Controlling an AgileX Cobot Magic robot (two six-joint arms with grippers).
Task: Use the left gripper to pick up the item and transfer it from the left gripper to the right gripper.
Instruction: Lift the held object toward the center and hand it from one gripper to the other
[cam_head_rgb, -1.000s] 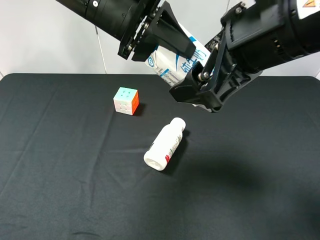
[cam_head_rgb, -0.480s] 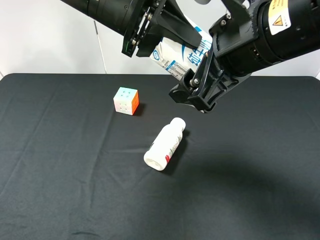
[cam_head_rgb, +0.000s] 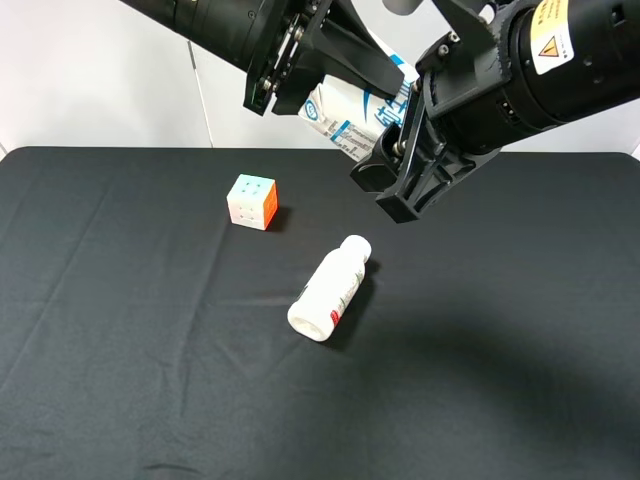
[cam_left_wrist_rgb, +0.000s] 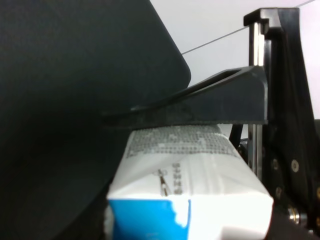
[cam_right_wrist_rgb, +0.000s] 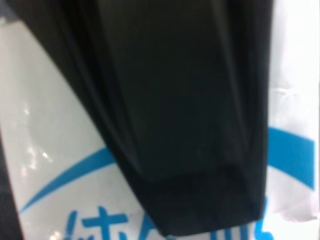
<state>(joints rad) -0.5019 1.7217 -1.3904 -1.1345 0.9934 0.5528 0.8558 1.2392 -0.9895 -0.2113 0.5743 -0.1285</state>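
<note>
Two grippers are clamping the item (cam_head_rgb: 338, 112) at once, high above the black table (cam_head_rgb: 120, 380): the left gripper (cam_head_rgb: 372, 88) is pinching its body while the right gripper (cam_head_rgb: 385, 185) is squeezing tight on it from the opposite side. If the right is only biting an edge when the left releases, the item risks slipping and dropping toward the white bottle (cam_head_rgb: 330, 290) and puzzle cube (cam_head_rgb: 252, 200).

From the high camera you see only part of the carton (cam_head_rgb: 340, 115); the left fingers (cam_head_rgb: 355, 60) and right fingers (cam_head_rgb: 405, 185) hide the rest. Your right wrist picture is blurred, and the left wrist one crops the carton.
</note>
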